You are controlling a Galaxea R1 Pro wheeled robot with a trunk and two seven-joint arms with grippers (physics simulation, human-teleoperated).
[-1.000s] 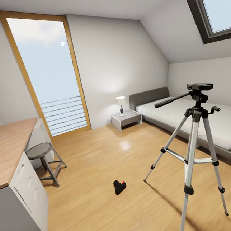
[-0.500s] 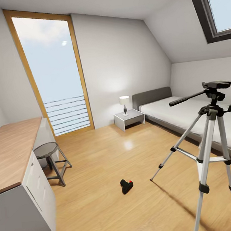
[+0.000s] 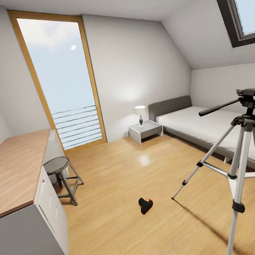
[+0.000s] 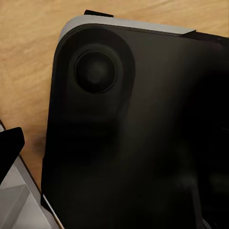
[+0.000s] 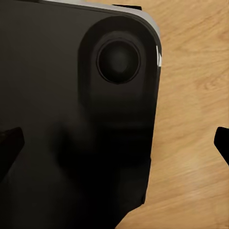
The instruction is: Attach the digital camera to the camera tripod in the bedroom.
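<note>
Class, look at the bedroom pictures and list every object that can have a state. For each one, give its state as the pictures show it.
digital camera: lying on the wood floor, not mounted, nothing touching it
camera tripod: standing upright, legs spread, head plate bare
bedside lamp: switched on, glowing
stool: upright beside the desk
bed: bare white mattress, nothing on it
skylight: appears shut

Open wood floor (image 3: 115,224) surrounds the digital camera (image 3: 145,205); the camera tripod (image 3: 243,161) stands near, rightward.
</note>
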